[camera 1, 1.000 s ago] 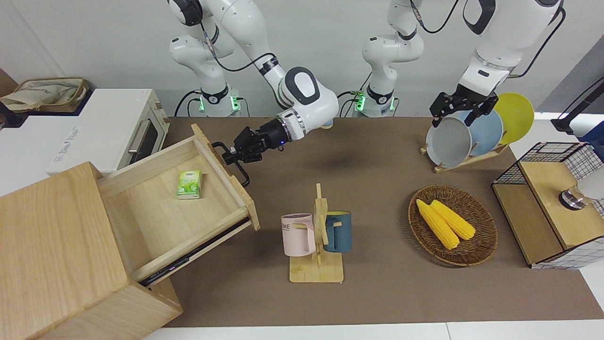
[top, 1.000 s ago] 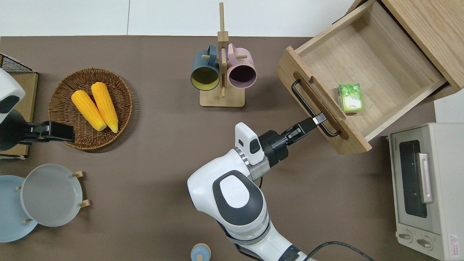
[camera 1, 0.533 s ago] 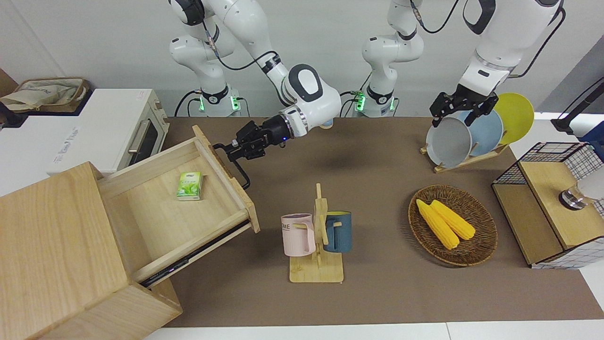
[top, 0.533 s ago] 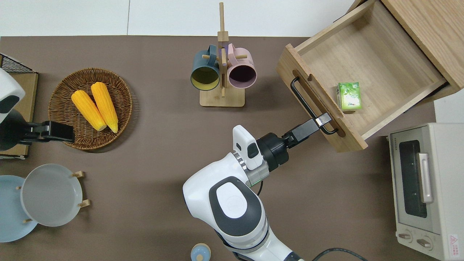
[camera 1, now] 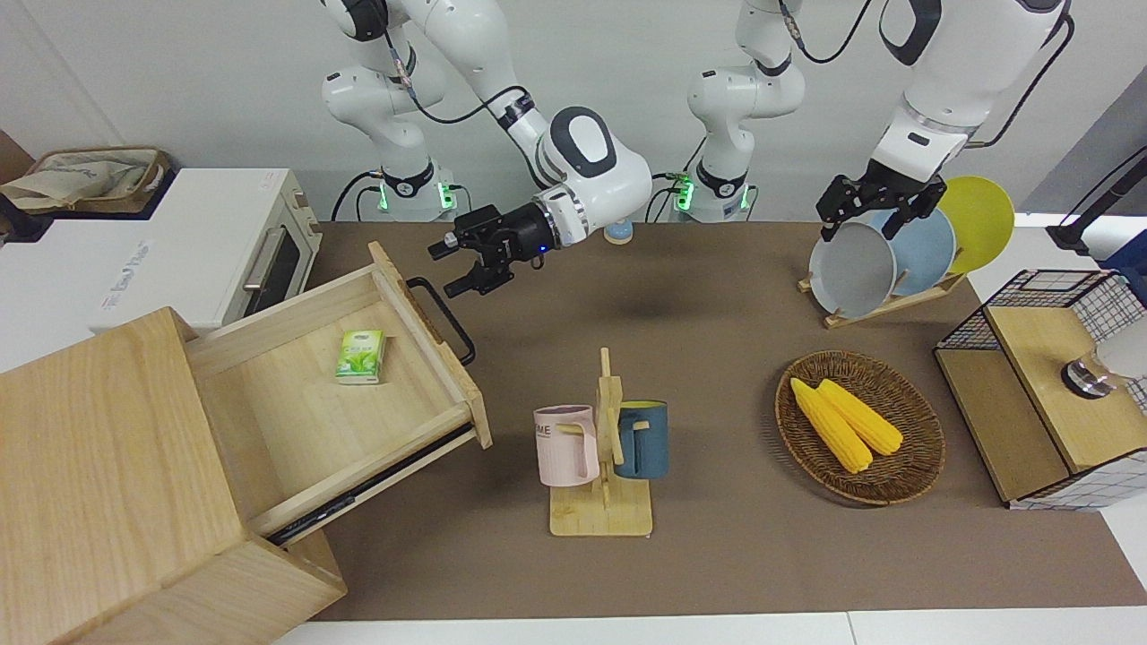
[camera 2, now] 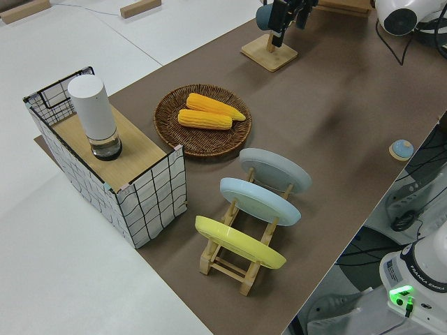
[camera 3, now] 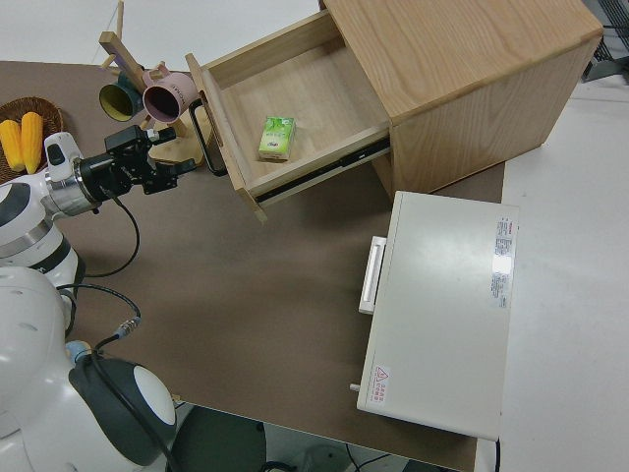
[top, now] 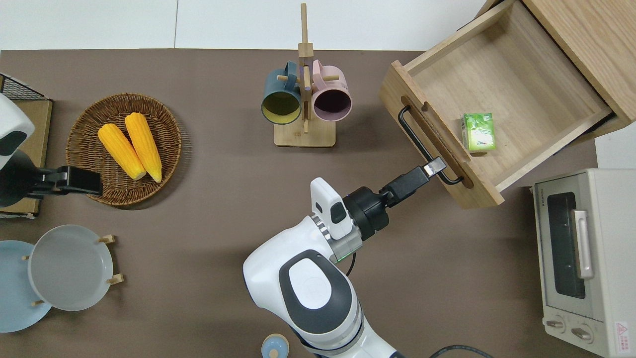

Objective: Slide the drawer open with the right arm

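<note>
The drawer (camera 1: pixel 305 394) stands pulled far out of the pale-wood cabinet (camera 1: pixel 99 466), its floor bare except for a green packet (camera 1: pixel 360 354). The black bar handle (camera 1: pixel 445 315) on its front is free. My right gripper (camera 1: pixel 444 269) hangs open just off the handle, clear of the bar. From overhead the right gripper (top: pixel 437 165) is over the handle's (top: pixel 415 134) end that is nearer to the robots. The right side view shows the right gripper (camera 3: pixel 182 157) beside the drawer (camera 3: pixel 314 108) front. The left arm is parked.
A mug rack (camera 1: pixel 602 448) with two mugs stands mid-table. A basket of corn (camera 1: pixel 858 425), a plate rack (camera 1: pixel 883 260) and a wire-grid box (camera 1: pixel 1048 385) sit toward the left arm's end. A white toaster oven (camera 1: pixel 215 251) is beside the cabinet.
The right gripper was shut on the drawer handle; it has opened, let go and risen off the bar. The drawer has stayed open, hardly shifting.
</note>
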`<act>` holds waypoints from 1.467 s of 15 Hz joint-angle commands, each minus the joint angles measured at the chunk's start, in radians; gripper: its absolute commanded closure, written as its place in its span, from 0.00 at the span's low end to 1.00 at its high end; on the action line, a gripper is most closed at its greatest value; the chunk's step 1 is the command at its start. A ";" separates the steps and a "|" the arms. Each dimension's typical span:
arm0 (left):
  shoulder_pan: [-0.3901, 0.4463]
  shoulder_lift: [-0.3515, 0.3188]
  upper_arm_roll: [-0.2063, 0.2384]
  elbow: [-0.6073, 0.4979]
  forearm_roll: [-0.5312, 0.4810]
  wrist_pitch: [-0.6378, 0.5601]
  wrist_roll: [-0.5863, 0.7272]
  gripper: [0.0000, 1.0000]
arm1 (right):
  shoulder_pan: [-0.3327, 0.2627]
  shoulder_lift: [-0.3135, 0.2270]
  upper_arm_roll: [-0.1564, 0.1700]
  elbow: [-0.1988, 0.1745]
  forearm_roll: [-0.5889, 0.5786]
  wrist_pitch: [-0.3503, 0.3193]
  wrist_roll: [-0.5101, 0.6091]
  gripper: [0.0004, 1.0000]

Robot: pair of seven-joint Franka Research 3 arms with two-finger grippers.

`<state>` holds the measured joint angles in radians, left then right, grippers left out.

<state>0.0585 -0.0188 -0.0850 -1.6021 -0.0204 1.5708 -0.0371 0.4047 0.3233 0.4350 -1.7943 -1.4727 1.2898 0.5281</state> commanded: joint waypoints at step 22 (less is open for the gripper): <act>-0.005 -0.009 0.004 0.001 0.013 -0.005 0.006 0.00 | 0.016 -0.191 -0.053 0.138 0.704 0.213 -0.142 0.01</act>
<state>0.0585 -0.0188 -0.0849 -1.6021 -0.0204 1.5708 -0.0370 0.4677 0.2234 0.4039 -1.6683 -0.9169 1.4307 0.5101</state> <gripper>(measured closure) 0.004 0.009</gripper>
